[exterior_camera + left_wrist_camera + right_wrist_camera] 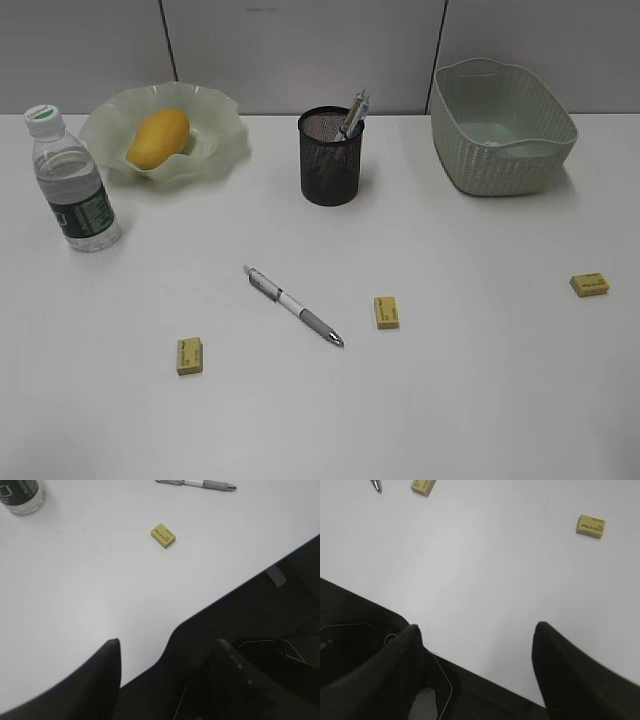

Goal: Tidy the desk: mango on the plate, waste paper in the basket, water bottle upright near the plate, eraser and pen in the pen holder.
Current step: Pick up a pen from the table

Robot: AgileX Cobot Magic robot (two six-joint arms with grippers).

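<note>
Behind mesh, pen holder contents blur (pens, perhaps).

yellow-orange mango, black mesh pen holder

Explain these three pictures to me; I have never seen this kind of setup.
A two-armed robot works at a white desk. One camera faces the desk; the other two sit on the wrists. The dark prongs are each arm's tool: left tool, right tool. Both are open and hold nothing.

On the desk: a mango in a plate, an upright water bottle, a pen holder, a basket, a loose pen and three yellow erasers.
</note>
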